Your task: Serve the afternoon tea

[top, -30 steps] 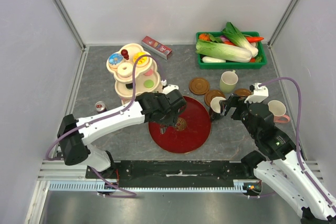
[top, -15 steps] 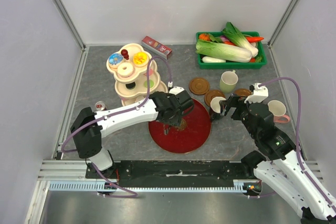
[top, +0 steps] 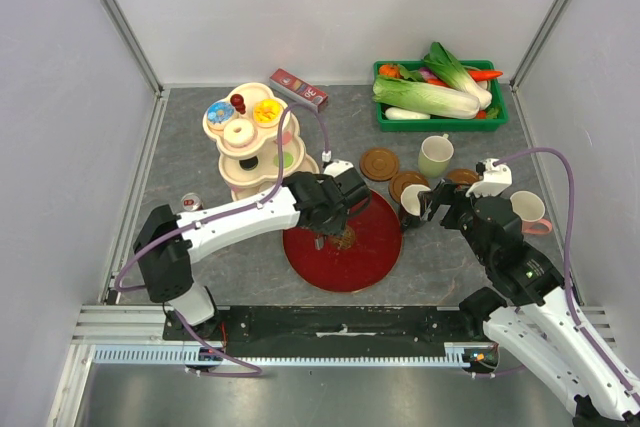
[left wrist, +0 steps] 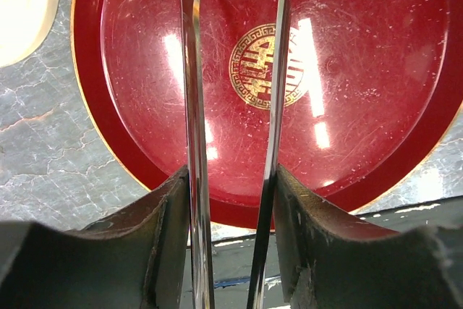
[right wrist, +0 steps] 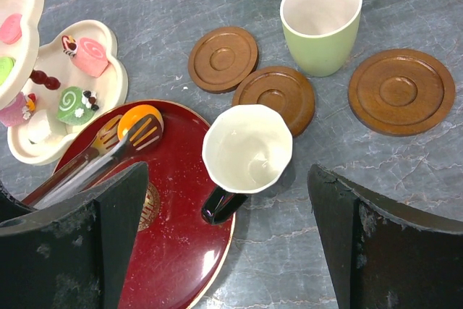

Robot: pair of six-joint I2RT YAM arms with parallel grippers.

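My left gripper (top: 325, 217) is shut on metal tongs (left wrist: 192, 106) over the red plate (top: 345, 259). In the right wrist view the tongs (right wrist: 87, 161) grip a round orange sweet (right wrist: 137, 122) at the plate's back-left edge (right wrist: 181, 251). My right gripper (right wrist: 228, 170) is open above a black mug with a white inside (right wrist: 247, 148), which stands at the plate's right edge (top: 412, 205). A pale green mug (right wrist: 320, 19) stands beyond it. Three brown coasters (right wrist: 223, 58) (right wrist: 274, 98) (right wrist: 401, 90) lie around it. A white mug (top: 528, 211) sits at the right.
A cream tiered stand (top: 250, 142) with donuts and swirl cakes is back left of the plate. A green crate of vegetables (top: 440, 97) is at the back right. A red box (top: 299, 90) and a small can (top: 191, 204) lie at the left.
My left arm has shifted right and a little toward the back over the plate, with the tongs in its grip. The right arm has not moved.
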